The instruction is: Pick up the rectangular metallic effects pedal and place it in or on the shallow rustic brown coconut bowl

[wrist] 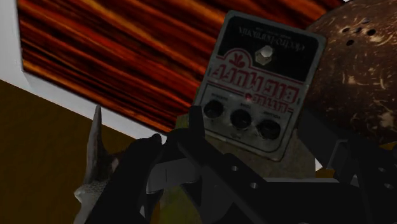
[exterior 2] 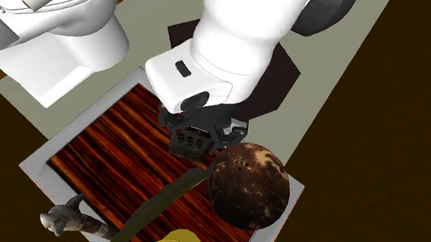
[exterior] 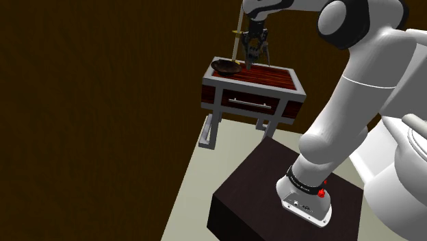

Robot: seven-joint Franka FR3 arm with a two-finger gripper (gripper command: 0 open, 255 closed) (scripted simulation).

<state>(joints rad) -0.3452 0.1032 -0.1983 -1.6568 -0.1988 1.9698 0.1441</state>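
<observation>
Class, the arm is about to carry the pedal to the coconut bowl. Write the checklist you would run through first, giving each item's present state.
1. Pedal clasped in the hand: ok, a finger stands at each side of it.
2. Pedal lifted clear of the table top: cannot tell.
3. Coconut bowl empty: ok.
4. Hand above the bowl: not ok, it is beside the bowl.
5. Way to the bowl free: not ok, a long stick lies close by the bowl's rim and might get knocked.
</observation>
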